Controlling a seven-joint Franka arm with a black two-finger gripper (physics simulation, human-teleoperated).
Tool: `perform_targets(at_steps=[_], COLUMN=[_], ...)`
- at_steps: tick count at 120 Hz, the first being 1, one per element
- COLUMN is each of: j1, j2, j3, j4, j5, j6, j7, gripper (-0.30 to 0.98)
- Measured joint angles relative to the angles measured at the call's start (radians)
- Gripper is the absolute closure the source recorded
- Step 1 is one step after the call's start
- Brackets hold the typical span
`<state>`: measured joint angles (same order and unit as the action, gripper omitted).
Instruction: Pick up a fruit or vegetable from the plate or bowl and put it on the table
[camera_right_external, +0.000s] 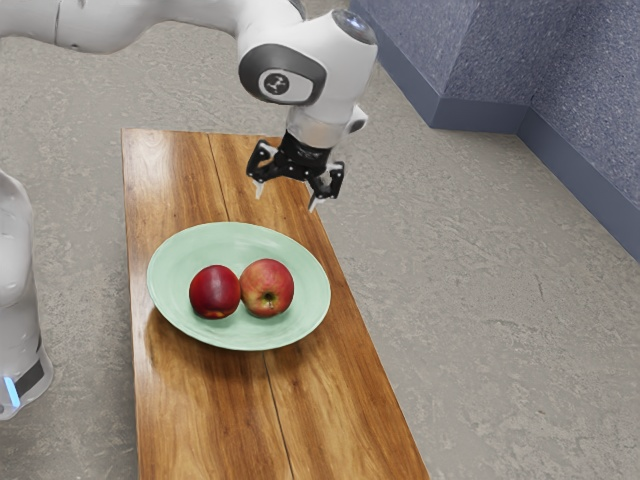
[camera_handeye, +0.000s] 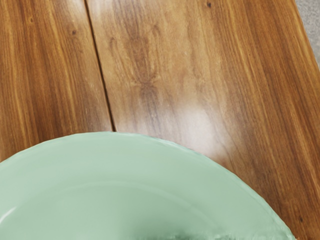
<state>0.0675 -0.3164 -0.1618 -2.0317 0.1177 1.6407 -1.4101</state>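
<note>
A: Jaws status?
B: Black two-finger gripper (camera_right_external: 287, 198) is up in the air, jaws wide apart. Bare gap between the tips, touching neither fruit nor plate.
A: Fruit?
B: Two apples, both in the round pale-green plate (camera_right_external: 240, 242). Glossy dark-red apple (camera_right_external: 215, 291) toward the exterior view's left; lighter red apple with yellowish patches (camera_right_external: 267, 285) toward its right. Sides touching.
A: Plate position?
B: Flat on the brown wood-plank counter (camera_right_external: 200, 420), between the two long edges, rim near both. Dark seam (camera_right_external: 276, 412) runs lengthwise along the boards and passes under the plate.
A: Where's the hand relative to that?
B: Exterior view: above plate level, between the plate and the counter's short edge at the top of that view. Tips line up with the long edge on the exterior view's right. Exact height, can't tell.
A: Wrist view?
B: Part of the plate and its curved rim, counter boards beyond, a bit of grey floor (camera_handeye: 312, 22) past one long edge.
A: Arm?
B: White robot arm (camera_right_external: 105, 22), in from the exterior view's upper left, hand angled down.
</note>
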Motion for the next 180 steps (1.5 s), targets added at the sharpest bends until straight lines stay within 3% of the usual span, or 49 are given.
perform_targets(at_steps=[22,46,74,86,104,112,116,123,130,164,180], j1=[0.009,0.056,0.078,0.097,0.220,0.227,0.208,0.021,-0.023,-0.024,-0.021], j2=[-0.140,-0.185,-0.184,-0.253,-0.302,-0.233,-0.183,-0.133,-0.146,-0.329,-0.351], j3=[-0.063,-0.157,-0.171,-0.178,-0.225,-0.233,-0.200,-0.016,0.043,-0.069,-0.101], j4=[-0.223,-0.248,-0.249,-0.272,-0.295,-0.262,-0.226,-0.192,-0.209,-0.416,-0.454], j5=[0.005,-0.057,-0.046,-0.044,-0.103,-0.117,-0.120,-0.121,-0.123,-0.152,-0.186], j6=[0.196,0.289,0.323,0.309,0.269,0.255,0.250,0.244,0.239,0.229,0.228], j7=[0.097,0.131,0.292,0.381,0.542,0.598,0.613,0.626,0.637,0.687,0.705], gripper=[0.01,0.00,0.00,0.02,0.05,0.03,0.02,0.02,0.01,0.01,0.02])
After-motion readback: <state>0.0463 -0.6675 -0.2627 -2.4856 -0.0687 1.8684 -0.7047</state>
